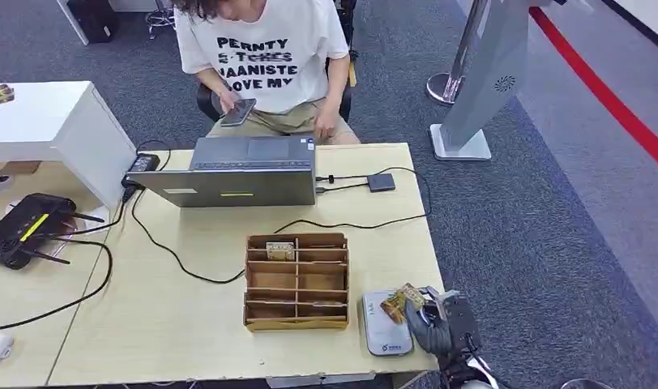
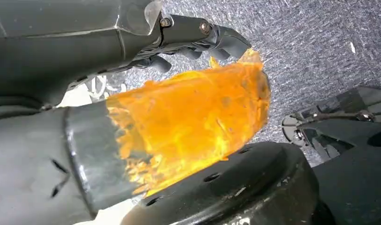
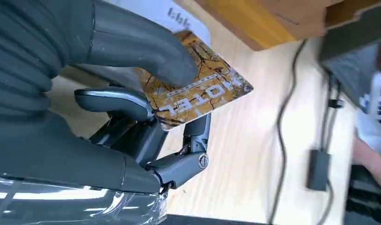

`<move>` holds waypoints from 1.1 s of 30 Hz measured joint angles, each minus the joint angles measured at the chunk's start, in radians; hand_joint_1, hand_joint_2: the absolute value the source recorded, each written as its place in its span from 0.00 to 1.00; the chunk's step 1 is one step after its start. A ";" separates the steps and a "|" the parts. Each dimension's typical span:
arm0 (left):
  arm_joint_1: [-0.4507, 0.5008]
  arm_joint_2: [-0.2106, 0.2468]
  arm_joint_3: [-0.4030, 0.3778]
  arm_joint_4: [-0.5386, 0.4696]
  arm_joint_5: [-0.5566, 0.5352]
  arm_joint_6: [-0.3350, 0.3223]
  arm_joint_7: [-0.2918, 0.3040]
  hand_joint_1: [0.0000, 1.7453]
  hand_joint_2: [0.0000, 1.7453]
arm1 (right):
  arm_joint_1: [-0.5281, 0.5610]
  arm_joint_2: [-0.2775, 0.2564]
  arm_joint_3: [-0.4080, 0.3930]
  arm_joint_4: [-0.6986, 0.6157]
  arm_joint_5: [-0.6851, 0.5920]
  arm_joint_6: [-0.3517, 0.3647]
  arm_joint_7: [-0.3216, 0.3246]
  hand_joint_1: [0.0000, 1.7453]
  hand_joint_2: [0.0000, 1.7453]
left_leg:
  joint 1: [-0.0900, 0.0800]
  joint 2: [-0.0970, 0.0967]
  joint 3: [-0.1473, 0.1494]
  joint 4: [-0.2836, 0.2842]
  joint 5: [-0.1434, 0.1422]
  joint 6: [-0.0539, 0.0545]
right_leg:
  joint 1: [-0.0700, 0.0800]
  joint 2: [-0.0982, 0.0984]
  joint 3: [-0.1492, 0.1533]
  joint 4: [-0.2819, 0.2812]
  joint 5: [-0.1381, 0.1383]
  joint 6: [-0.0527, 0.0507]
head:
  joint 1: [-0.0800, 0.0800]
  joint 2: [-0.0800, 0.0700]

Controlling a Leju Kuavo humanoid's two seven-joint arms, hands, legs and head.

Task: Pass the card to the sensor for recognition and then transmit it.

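Gold-brown card (image 3: 198,89) with white "HOTEL" lettering and dark branch markings is pinched between the right hand's (image 1: 433,322) thumb and fingers (image 3: 116,99), over the grey sensor (image 1: 384,325) on the surface (image 1: 188,324). Beside it, the wooden rack (image 1: 296,282) holds another card (image 1: 280,250) in its far compartment. The left hand's (image 2: 198,35) fingers are apart.

I see a wooden counter (image 1: 188,324) carrying an open grey laptop (image 1: 237,174), a compartmented wooden organiser box (image 1: 296,282) and black cables (image 1: 164,243). Behind it, a seated person (image 1: 265,57) holds a phone (image 1: 237,112).
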 joint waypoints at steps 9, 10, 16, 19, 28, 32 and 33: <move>0.000 0.000 0.000 0.000 0.008 0.002 -0.002 0.00 0.00 | 0.027 0.044 -0.029 -0.136 0.048 -0.042 -0.080 1.00 1.00 | 0.000 0.000 -0.002 0.000 0.000 0.000 | 0.000 0.000 -0.002 0.000 0.000 0.000 | 0.000 0.000; 0.000 0.000 0.000 0.000 0.010 0.002 -0.003 0.00 0.00 | 0.029 0.050 -0.029 -0.155 0.060 -0.047 -0.084 1.00 1.00 | 0.000 0.000 -0.002 0.000 0.000 0.000 | 0.000 0.000 -0.002 0.000 0.000 0.000 | 0.000 0.000; -0.002 0.000 0.000 0.000 0.006 0.002 -0.005 0.00 0.00 | 0.025 0.067 -0.026 -0.298 0.177 -0.070 -0.100 1.00 1.00 | 0.000 0.000 -0.003 0.000 0.000 0.000 | 0.000 0.000 -0.002 0.001 0.000 0.000 | 0.001 0.000; -0.001 0.000 0.000 0.000 0.005 0.002 -0.006 0.00 0.00 | 0.023 0.072 -0.024 -0.332 0.181 -0.071 -0.100 1.00 1.00 | 0.000 0.000 -0.003 0.000 0.000 0.000 | 0.000 0.000 -0.002 0.001 0.000 0.000 | 0.000 0.000; -0.002 0.000 0.000 0.000 -0.024 0.000 -0.009 0.00 0.00 | -0.021 0.074 0.001 -0.360 0.336 -0.101 -0.102 1.00 1.00 | 0.000 0.000 -0.003 0.000 0.000 0.000 | 0.000 0.001 -0.003 0.001 0.000 0.000 | 0.000 0.000; -0.005 -0.001 -0.001 0.000 -0.071 -0.013 -0.012 0.00 0.00 | -0.157 0.074 0.060 -0.354 0.585 -0.142 -0.029 1.00 1.00 | 0.000 0.003 -0.002 0.000 0.001 -0.001 | 0.000 0.002 -0.003 0.001 0.001 -0.001 | 0.000 0.000; -0.007 -0.001 -0.001 0.000 -0.079 -0.016 -0.012 0.00 0.00 | -0.187 0.074 0.074 -0.349 0.634 -0.148 -0.008 1.00 1.00 | 0.000 0.002 -0.002 0.000 0.002 0.000 | 0.000 0.002 -0.003 0.001 0.002 -0.001 | 0.000 0.000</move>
